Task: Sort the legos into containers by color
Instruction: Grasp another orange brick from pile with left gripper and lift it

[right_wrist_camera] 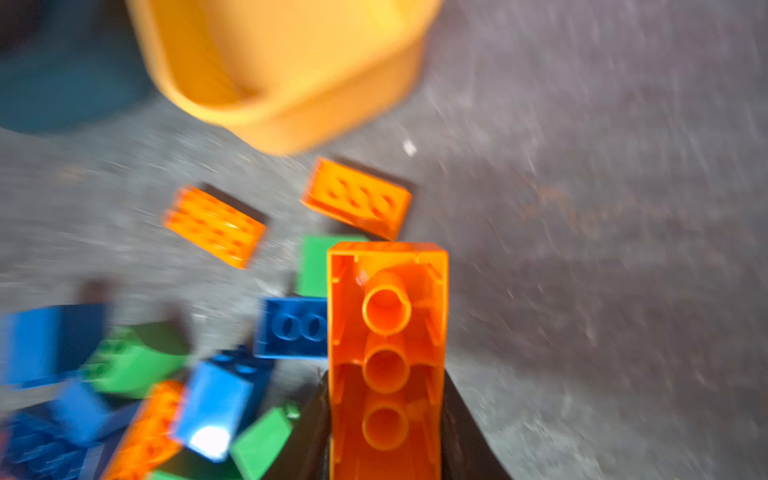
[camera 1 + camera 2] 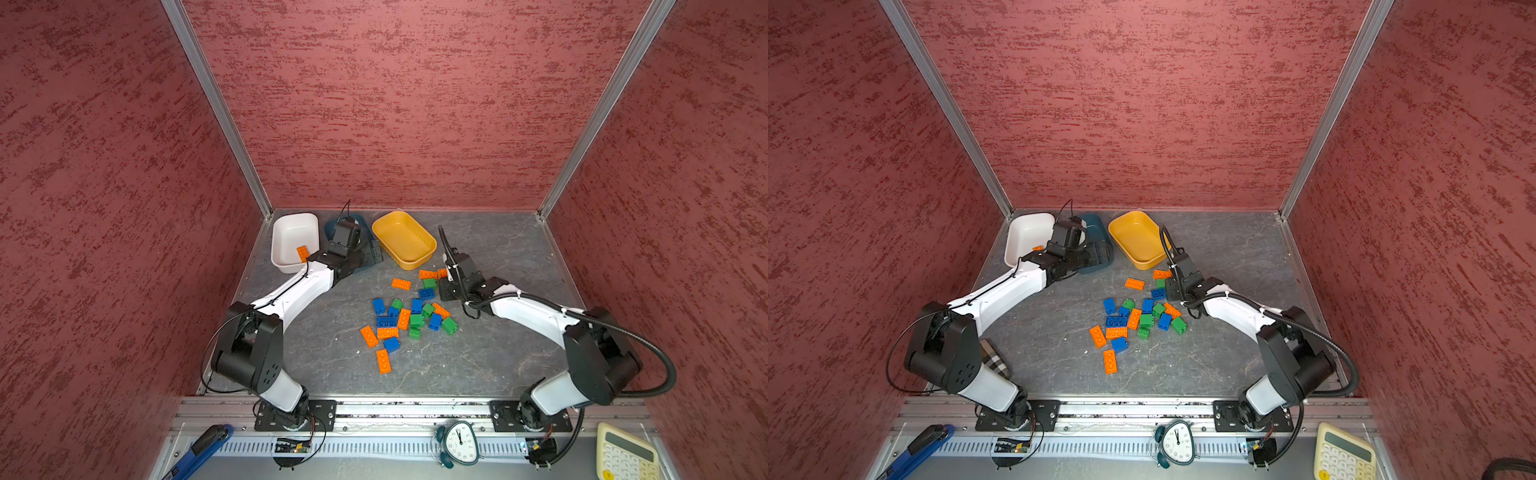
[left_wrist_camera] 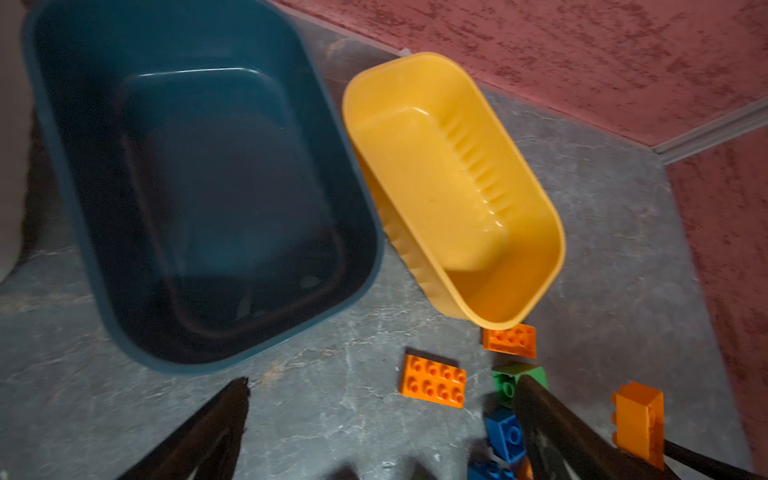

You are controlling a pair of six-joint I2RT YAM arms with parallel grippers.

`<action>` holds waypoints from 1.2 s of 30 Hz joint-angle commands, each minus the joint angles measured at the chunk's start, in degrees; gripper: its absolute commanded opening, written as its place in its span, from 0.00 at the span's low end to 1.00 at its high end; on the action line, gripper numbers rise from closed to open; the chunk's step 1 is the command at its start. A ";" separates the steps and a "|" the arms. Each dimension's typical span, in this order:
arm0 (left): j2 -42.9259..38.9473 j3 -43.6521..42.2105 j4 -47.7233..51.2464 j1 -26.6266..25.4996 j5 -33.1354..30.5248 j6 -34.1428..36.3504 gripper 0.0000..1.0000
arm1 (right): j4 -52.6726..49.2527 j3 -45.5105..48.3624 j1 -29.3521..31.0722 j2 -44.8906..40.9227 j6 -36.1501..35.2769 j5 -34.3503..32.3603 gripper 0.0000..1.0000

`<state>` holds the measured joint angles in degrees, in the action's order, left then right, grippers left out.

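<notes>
The only writing is a ring of numbers on the dial of the alarm clock [image 2: 459,444] at 6 o'clock in front of the table [image 2: 498,353], and they are too small to read well. The key signs on the cream calculator [image 2: 623,455] at 5 o'clock and the marks on the blue tool [image 2: 203,449] at 7 o'clock cannot be read. The table is dark grey with pale veins like slate. It is closed on three sides by red walls [image 2: 395,104] with a rough streaked texture, joined by aluminium profiles [image 2: 216,104], and a metal rail [image 2: 415,409] along the front carries both arms. The legos [image 2: 404,319], in orange, blue and green, lie in a loose heap near the middle of the table. At 10 to 11 o'clock stands the white tub [image 2: 291,224] with a single orange brick [image 2: 303,253] inside. The teal tub [image 3: 83,166] is just beside it at 11 o'clock, and the yellow tub [image 2: 401,237] is at 12 o'clock. The left end effector [image 3: 382,380] hangs over the near edge of the teal tub with its jaws spread wide and nothing between them. The right end effector [image 1: 386,395], at 1 o'clock from the heap and near the yellow tub, is closed tight on an oblong orange brick [image 1: 386,316], whose hollow underside faces the wrist camera.
</notes>
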<state>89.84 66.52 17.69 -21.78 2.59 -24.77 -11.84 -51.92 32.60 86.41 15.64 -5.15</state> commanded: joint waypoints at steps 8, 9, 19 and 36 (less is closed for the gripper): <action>-1.73 3.07 -0.10 -1.95 20.35 -2.25 0.97 | 24.89 4.15 1.54 -1.03 -14.80 21.17 0.23; -1.92 3.06 0.02 -2.29 20.62 -2.43 0.95 | 25.58 3.92 1.74 -0.51 -15.53 22.06 0.23; -0.08 3.69 0.33 -4.35 28.47 -2.84 0.74 | 35.59 3.17 2.64 3.77 -18.98 30.73 0.24; 3.29 8.81 7.93 -4.77 28.04 3.46 0.17 | 46.85 3.15 3.44 5.91 -14.06 29.61 0.29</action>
<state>92.03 73.71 23.68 -26.33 30.26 -23.40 30.70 -48.03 35.70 91.66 1.50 24.16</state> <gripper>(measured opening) 0.256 0.341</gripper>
